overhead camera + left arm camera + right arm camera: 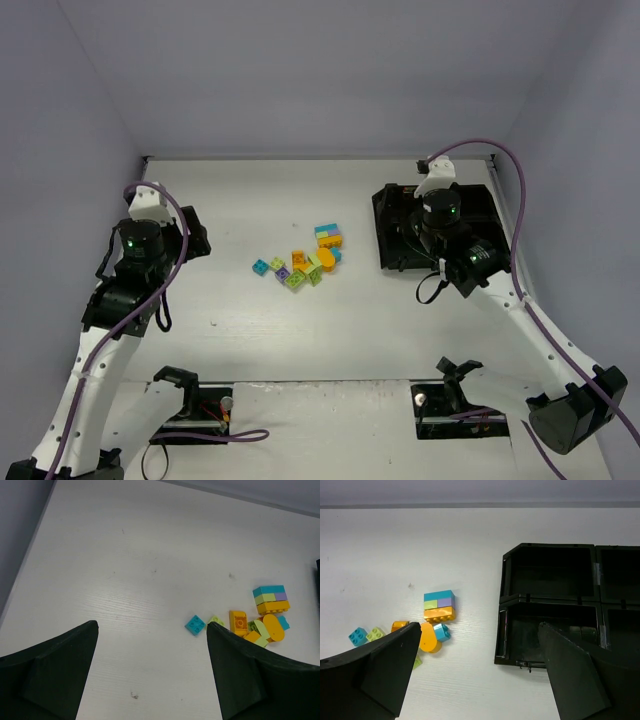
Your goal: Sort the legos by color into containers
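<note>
The legos point(303, 262) lay in a loose pile at mid-desk point(330, 330), none of them sorted yet. The tray point(550, 600) sat at the pile's 3 o'clock, well apart from it. The compartments in view looked dark, and whether anything lay in them could not be told. The left hand point(152, 645) hung released and empty at the pile's 9 o'clock. The right hand point(480, 630) hovered over the tray's near edge, its jaws likewise spread and holding nothing. The bricks were probably very light, stiff and smooth, so a pinch should not crush them but could squirt them sideways. The best hold seemed to be across two flat side walls, low down, not on the studs. A lone cyan brick point(195, 624) at the pile's 9 o'clock edge stood clear enough to grasp cleanly. The rounded orange piece point(428, 637) offered curved sides and looked apt to slip. The stack point(439, 606) at 1 o'clock, banded cyan, green, purple and orange, looked clipped together and would likely need pulling apart.
</note>
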Robot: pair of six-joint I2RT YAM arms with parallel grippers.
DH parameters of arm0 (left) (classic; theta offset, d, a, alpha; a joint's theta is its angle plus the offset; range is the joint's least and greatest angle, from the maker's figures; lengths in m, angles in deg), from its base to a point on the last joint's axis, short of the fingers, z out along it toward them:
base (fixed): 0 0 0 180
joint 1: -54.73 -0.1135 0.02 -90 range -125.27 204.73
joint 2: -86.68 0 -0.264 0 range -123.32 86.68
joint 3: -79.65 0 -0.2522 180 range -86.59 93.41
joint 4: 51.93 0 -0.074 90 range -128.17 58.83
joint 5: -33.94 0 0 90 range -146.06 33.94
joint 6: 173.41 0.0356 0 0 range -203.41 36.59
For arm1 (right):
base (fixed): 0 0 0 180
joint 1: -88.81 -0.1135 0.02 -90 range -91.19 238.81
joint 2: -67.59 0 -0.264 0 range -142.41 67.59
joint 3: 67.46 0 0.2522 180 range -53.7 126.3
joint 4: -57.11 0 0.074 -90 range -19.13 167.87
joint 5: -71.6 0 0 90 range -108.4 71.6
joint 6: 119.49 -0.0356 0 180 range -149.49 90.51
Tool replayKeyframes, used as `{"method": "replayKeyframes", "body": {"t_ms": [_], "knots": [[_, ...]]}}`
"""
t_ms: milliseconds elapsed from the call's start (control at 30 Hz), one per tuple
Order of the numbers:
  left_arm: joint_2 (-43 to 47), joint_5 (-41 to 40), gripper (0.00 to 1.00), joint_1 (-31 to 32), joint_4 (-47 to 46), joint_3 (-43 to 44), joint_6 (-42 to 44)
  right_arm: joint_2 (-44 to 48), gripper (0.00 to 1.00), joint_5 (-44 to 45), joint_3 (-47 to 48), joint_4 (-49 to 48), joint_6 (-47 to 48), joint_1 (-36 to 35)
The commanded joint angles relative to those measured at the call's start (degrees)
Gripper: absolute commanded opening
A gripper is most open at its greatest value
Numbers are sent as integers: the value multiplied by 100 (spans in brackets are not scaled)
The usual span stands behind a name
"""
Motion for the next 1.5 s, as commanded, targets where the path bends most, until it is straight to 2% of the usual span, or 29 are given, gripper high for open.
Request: {"method": "replayKeyframes", "body": {"t_ms": [0, 167, 267, 333, 467, 500, 533, 633, 733, 1033, 1267, 1467], "knots": [[-64, 61, 82, 17, -308, 349, -93, 65, 100, -265, 55, -449, 82, -7], [-65, 61, 82, 17, -132, 340, -155, -365, 100, -1344, 239, -440, 354, -16], [-56, 97, 82, 17, -18, 349, -225, -927, 100, -1329, 512, -388, 406, -331], [-38, 114, 82, 17, 52, 331, -278, -1357, 100, -1179, 652, -387, 512, -797], [-29, 105, 82, 17, 307, 349, -374, -2296, 100, -582, 942, -440, 452, -1456], [-29, 114, 82, 17, 351, 366, -392, -2456, 97, -590, 1012, -449, 434, -1458], [-29, 114, 82, 17, 404, 358, -418, -2640, 80, -547, 1178, -440, 407, -1579], [-3, 140, 82, 17, 536, 323, -515, -3344, 60, -267, 1522, -440, 206, -1825], [15, 184, 82, 17, 659, 305, -629, -4125, 58, 41, 1970, -440, -251, -1923], [50, 325, 82, 17, 949, 244, -770, -5357, 56, 657, 2613, -362, -1243, -2196], [76, 334, 82, 17, 1054, 191, -744, -5841, 50, 807, 2824, -238, -1456, -2196], [76, 290, 82, 17, 1055, 173, -691, -5973, 39, 790, 2850, -124, -1579, -2196]]}}
